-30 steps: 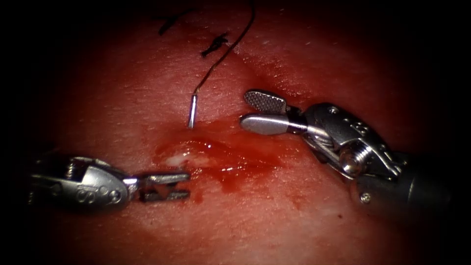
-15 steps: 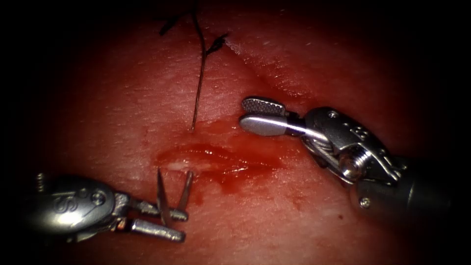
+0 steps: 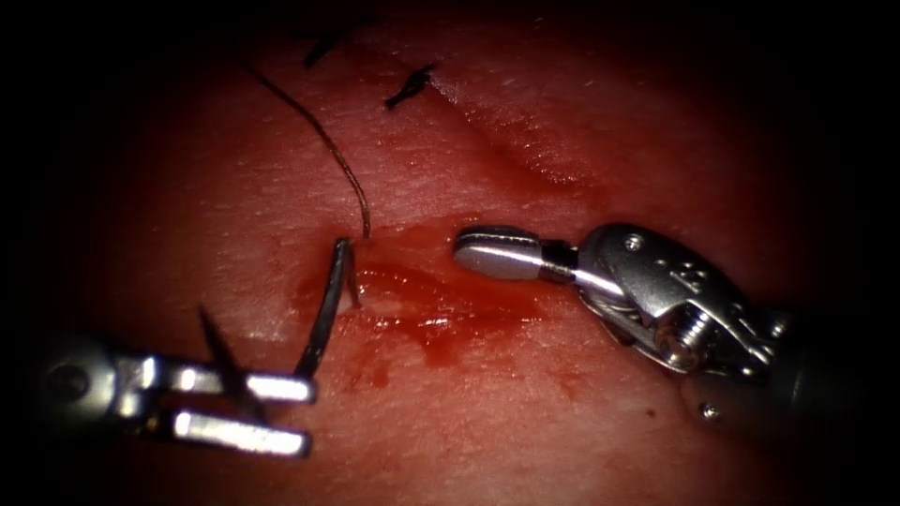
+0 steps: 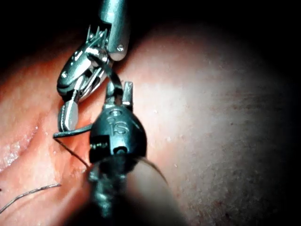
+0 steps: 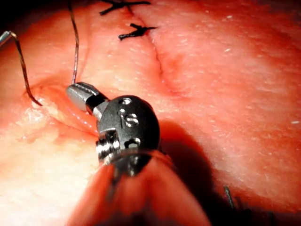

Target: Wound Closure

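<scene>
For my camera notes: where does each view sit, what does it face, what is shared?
Endoscope: above and in front, looking down on the red tissue and its cut; left tool holds the curved steel needle mid-curve, out of the tissue; right tool shut, empty.
Left wrist: rides the left arm, looking along its shaft at its jaws.
Right wrist: likewise on the right arm.
Shared: endoscope and right wrist show the dark thread leaving the tissue just behind the cut.

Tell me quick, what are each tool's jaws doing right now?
Left tool: jaws closed on the needle, about mid-curve.
Right tool: jaws closed, holding nothing.
</scene>
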